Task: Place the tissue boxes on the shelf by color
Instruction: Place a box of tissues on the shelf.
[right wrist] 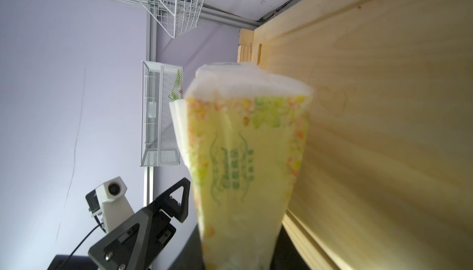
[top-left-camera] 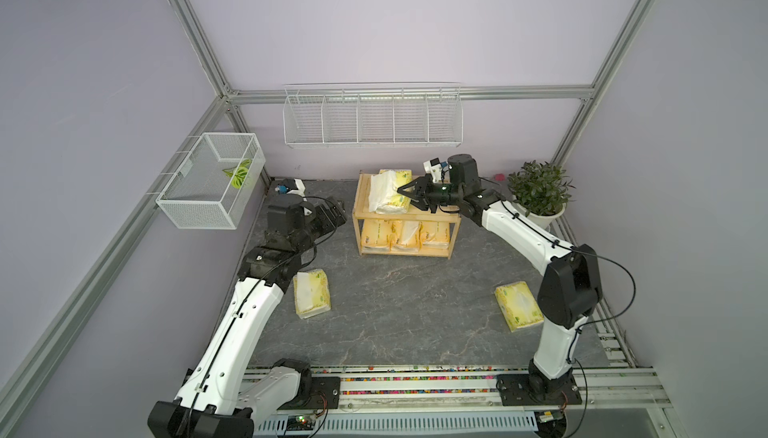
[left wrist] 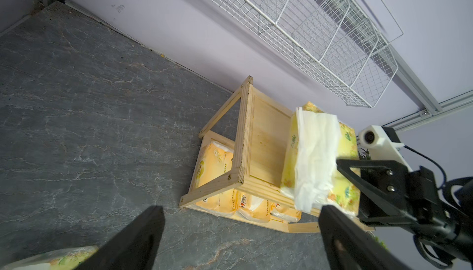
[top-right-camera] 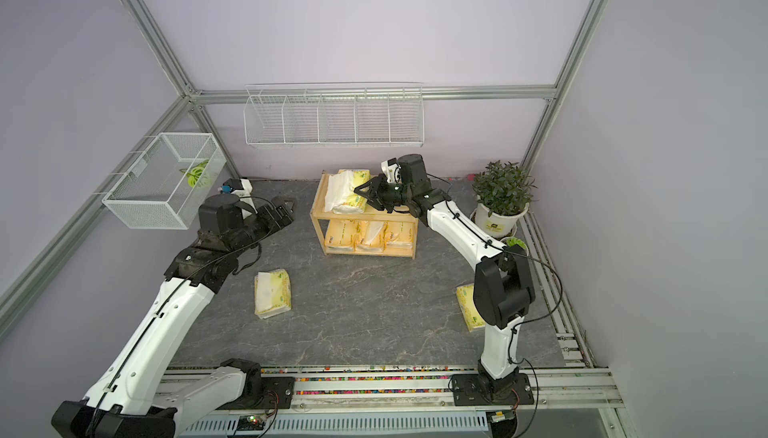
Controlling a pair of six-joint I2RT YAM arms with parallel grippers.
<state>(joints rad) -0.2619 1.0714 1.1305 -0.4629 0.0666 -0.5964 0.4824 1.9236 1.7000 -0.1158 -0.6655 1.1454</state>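
Right claw (top-left-camera: 409, 196) pinching end of pale yellow-green tissue pack (top-left-camera: 388, 195) on shelf (top-left-camera: 405, 218) top tier — left claw (top-left-camera: 334, 211) wide open, empty, over worktop (top-left-camera: 395, 311) beside shelf.

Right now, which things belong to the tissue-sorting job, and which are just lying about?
Job: shelf, held pale pack, right gripper, orange packs on the lower tier, two loose pale packs.
Lying about: wire wall rack, mesh basket, potted plant.
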